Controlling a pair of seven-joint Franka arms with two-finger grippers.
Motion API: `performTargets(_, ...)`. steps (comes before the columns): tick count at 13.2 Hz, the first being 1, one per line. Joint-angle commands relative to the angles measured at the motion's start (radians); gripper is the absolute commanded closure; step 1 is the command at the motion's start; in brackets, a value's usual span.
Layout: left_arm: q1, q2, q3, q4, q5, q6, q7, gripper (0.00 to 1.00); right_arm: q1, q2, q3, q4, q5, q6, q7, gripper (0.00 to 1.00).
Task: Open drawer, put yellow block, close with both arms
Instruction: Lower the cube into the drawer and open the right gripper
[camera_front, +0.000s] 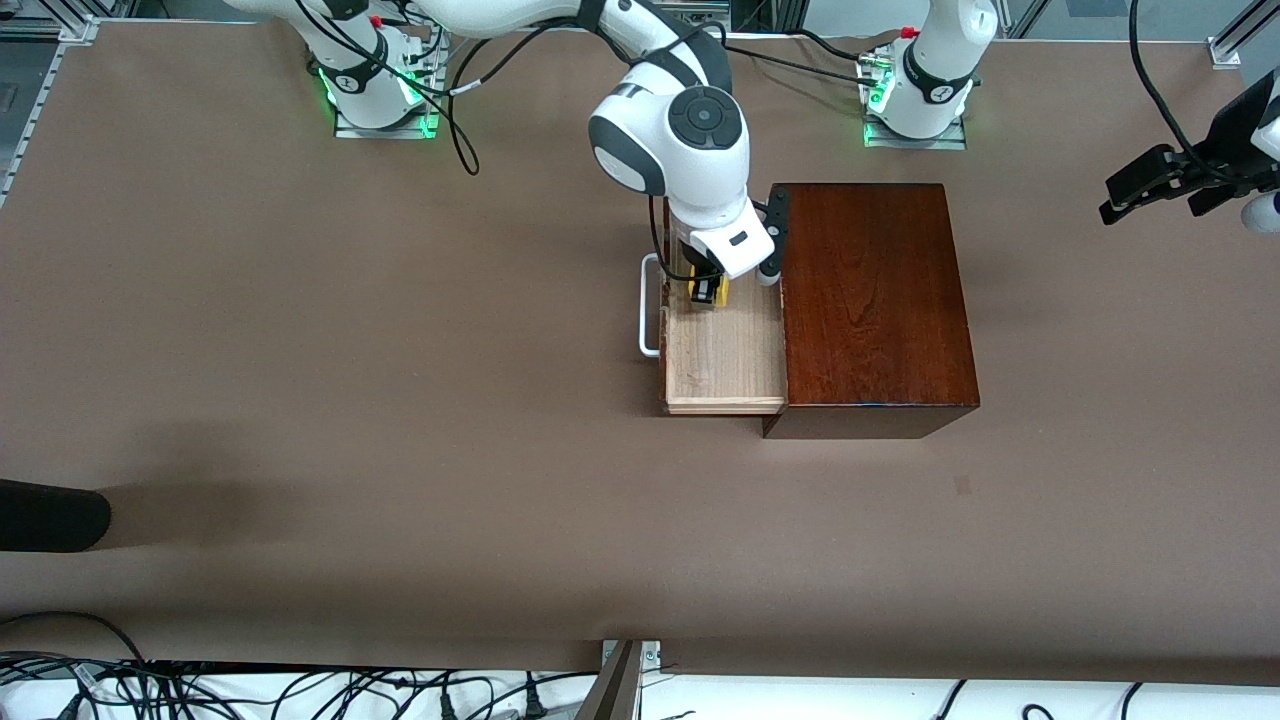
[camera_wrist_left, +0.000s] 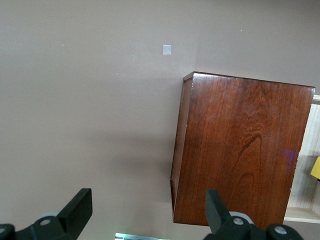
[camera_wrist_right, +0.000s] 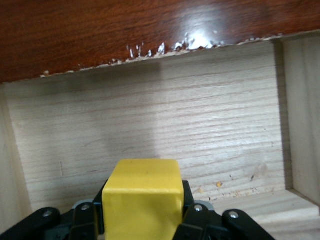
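A wide brown tabletop (camera_front: 400, 400) is filling the front view, with both robot bases standing along its top edge. Near the middle, a glossy mahogany box (camera_front: 875, 300) is sitting with its drawer (camera_front: 725, 355) pulled out toward the right arm's end of the tabletop, showing a pale wood floor and a white bar handle (camera_front: 648, 305).

The right arm is reaching over the open drawer. Its right hand (camera_front: 708, 288) is closed on the yellow block (camera_front: 712, 290), gripping it between two black fingers; in the right wrist view the block (camera_wrist_right: 144, 202) is hanging just over the drawer's wooden floor, not yet resting on it as far as can be judged. It is over about the middle of the drawer's length.

The left arm is waiting at its own end of the tabletop. Its left hand (camera_front: 1160, 185) is up in the air, open and empty, its fingers (camera_wrist_left: 75, 210) spread wide in its wrist view.

The likely step in hand is lowering and letting go of the block. Risks from here: releasing too high could make the cube bounce or roll; the hand is near the box's front edge, so a careless lift could knock it; and closing the drawer before the right hand is clear would trap it.
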Motion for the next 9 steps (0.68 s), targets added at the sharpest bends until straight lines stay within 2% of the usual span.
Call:
performTargets(1,0.017,0.014,-0.003,0.026,0.003,0.011,0.025,0.0,0.02,0.039,-0.01,0.048,-0.026,0.002,-0.036,1.0)
performTargets(9,0.011,0.04,-0.008,0.026,-0.001,0.011,0.025,0.0,0.026,0.09,-0.013,0.046,-0.028,0.046,-0.073,1.0)
